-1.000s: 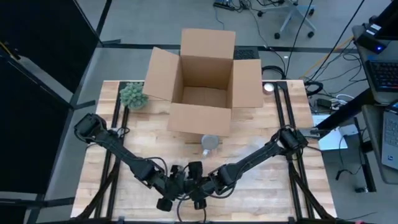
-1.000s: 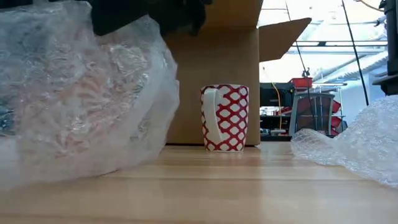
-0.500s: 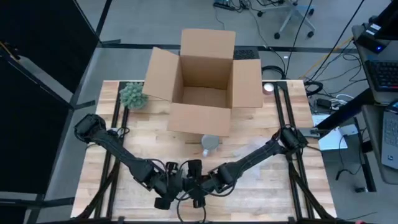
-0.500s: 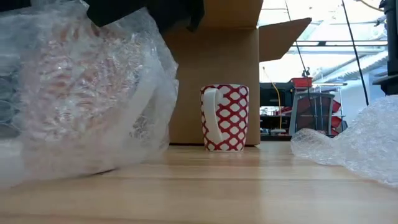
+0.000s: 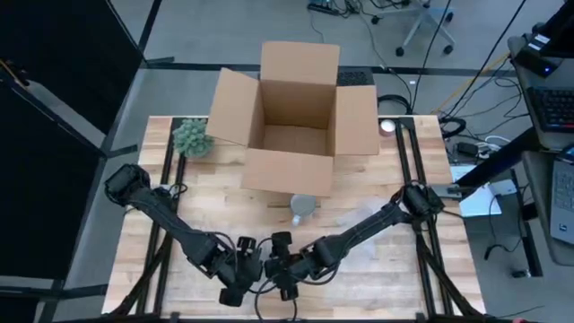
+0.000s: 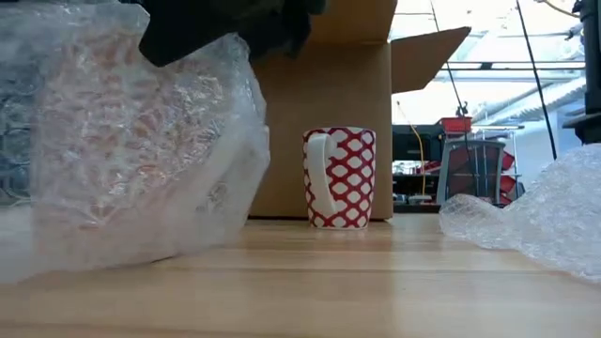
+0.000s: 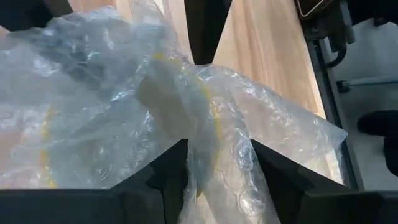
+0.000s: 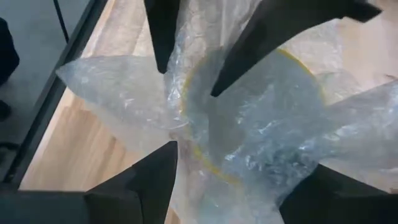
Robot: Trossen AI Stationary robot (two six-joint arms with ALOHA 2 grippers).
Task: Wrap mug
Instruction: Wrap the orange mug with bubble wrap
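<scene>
The red-and-white lattice mug [image 6: 339, 177] stands upright on the wooden table [image 6: 357, 282] directly in front of the open cardboard box [image 5: 294, 117], its handle turned to the low view's 9 o'clock side. Toward 6 o'clock from the mug in the high view, the left gripper [image 5: 240, 274] and right gripper [image 5: 280, 269] meet near the table's front edge. The left is clenched on the crumpled bubble wrap [image 7: 124, 112] bunched between its fingers, the right is wide open over the wrap, and a small potted plant [image 5: 192, 137] sits at the box's 9 o'clock.
</scene>
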